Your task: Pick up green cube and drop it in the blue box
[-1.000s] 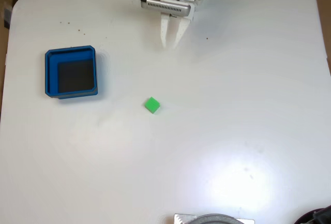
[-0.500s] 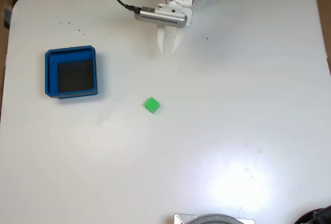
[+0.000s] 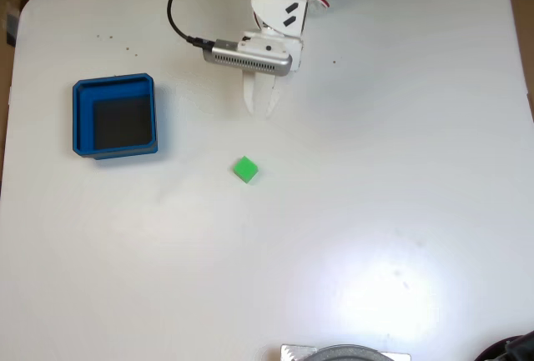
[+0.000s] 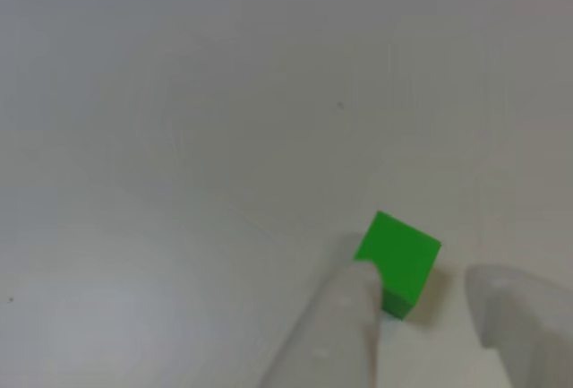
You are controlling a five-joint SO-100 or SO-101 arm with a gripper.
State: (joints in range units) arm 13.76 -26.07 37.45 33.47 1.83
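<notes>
The green cube (image 3: 245,169) lies flat on the white table, near the middle of the fixed view. My gripper (image 3: 259,113) hovers a short way above it in that view, white fingers pointing down toward the cube, nothing between them. In the other view the cube (image 4: 398,258) sits just beyond the gripper (image 4: 423,277); the left finger (image 4: 345,321) overlaps the cube's near corner, and the right finger (image 4: 519,316) stands apart, with a gap between them. The blue box (image 3: 82,119), with a dark floor, rests at the left of the table and holds nothing.
A black cable (image 3: 178,12) loops from the arm at the table's top edge. A grey round object (image 3: 344,353) and a dark object (image 3: 513,348) sit at the bottom edge. White tabletop (image 3: 375,169) surrounds cube and box.
The arm has reached out from the top edge toward the cube, its fingertips moving down and slightly left in the fixed view. The fingers are no closer together than a second ago.
</notes>
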